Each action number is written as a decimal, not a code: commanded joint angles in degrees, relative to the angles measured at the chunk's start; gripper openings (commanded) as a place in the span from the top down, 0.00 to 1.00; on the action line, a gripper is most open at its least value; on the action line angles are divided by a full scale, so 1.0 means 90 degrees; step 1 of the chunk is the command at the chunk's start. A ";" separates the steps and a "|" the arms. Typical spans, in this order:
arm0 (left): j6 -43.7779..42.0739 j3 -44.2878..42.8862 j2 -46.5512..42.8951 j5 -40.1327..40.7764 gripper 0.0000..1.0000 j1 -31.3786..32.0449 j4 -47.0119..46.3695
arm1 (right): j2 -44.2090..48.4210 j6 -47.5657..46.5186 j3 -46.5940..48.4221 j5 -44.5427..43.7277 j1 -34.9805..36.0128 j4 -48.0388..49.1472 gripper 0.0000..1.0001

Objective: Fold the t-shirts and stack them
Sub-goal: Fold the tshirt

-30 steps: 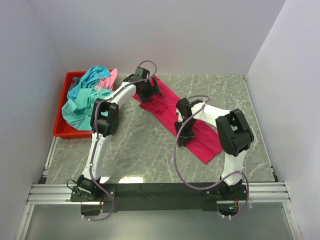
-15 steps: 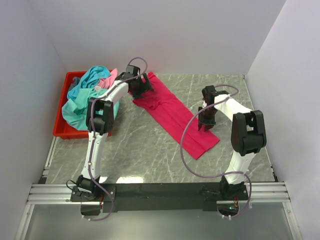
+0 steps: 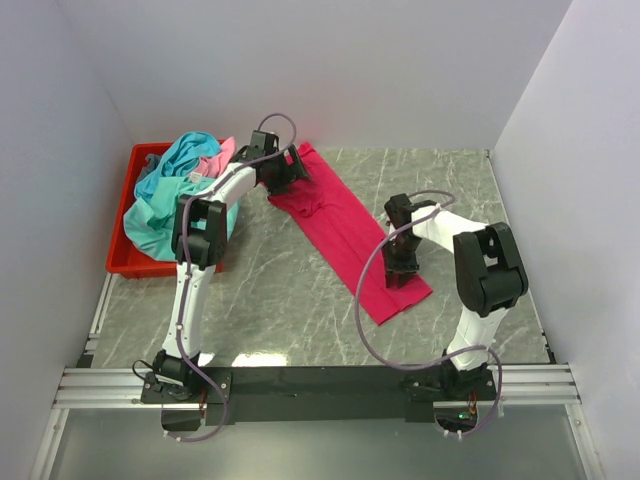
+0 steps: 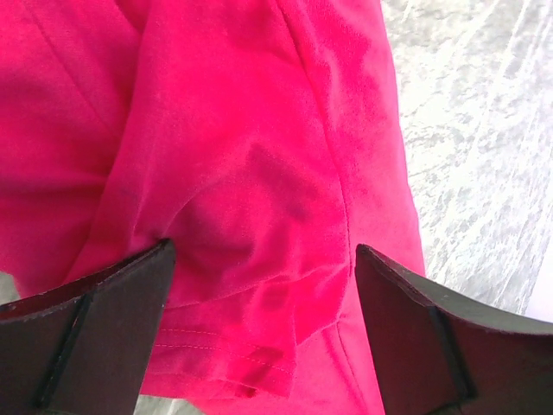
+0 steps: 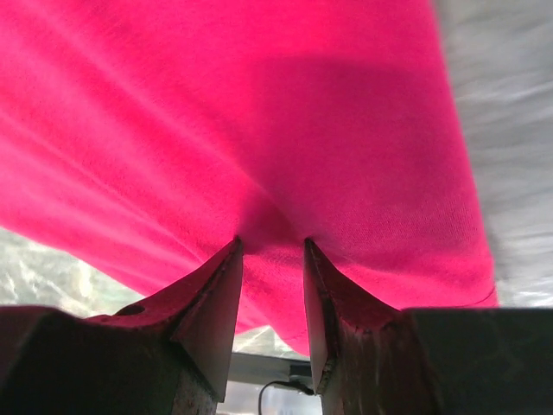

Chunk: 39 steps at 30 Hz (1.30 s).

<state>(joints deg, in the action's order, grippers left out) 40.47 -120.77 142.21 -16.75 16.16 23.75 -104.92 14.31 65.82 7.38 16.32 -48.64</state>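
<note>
We find the magenta t-shirt (image 3: 345, 225) strung out on the table (image 3: 270, 295), mid-fold. The right jaws press part open on its near end and, we judge, must close next; the left jaws gape empty over the far sleeve.

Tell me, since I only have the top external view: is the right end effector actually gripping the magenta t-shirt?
Observer: No. The right wrist view shows the right end effector nearly closed, with none of the magenta t-shirt pinched between its fingertips.
Operator: And the left one, at the far end?
Observer: The left wrist view shows the left end effector wide open over a sleeve, with nothing clamped.
Operator: Is that sleeve lying flat?
Observer: No, it is wrinkled, and its stitched hem sits between the two fingers.
</note>
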 commanded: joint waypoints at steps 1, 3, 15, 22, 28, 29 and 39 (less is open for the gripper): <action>-0.0336 0.0070 0.0438 -0.0043 0.07 -0.0019 -0.0129 | -0.0070 0.0207 -0.0428 0.0381 0.0364 0.0229 0.59; -0.0356 0.0001 0.0478 -0.0043 0.07 -0.0019 -0.0187 | -0.0070 0.0246 -0.0468 0.0460 0.0520 0.0190 0.59; -0.0424 -0.0360 0.0401 0.0969 0.07 -0.0077 0.0339 | -0.0323 0.0383 0.0058 0.1191 0.1458 -0.0005 0.59; -0.0814 -0.0253 -0.0127 0.1265 0.06 -0.0146 0.0311 | -0.0597 0.0295 0.0576 0.1387 0.1820 -0.0025 0.59; -0.1010 0.0829 -0.1648 0.1842 0.04 -0.0029 -0.0459 | -0.0423 0.0168 0.1133 0.1047 0.1937 -0.0152 0.60; -0.1029 0.1034 -0.1922 0.2016 0.04 0.0001 -0.0558 | -0.0335 0.0178 0.1182 0.0978 0.1937 -0.0142 0.60; -0.1537 0.3657 -0.4558 0.1561 0.04 0.1035 0.0817 | 0.1451 0.0451 0.0051 0.0177 0.1547 -0.0025 0.55</action>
<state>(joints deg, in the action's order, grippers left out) 29.36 -95.81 104.86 0.86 21.76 23.83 -97.08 16.99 70.57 12.29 32.71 -48.31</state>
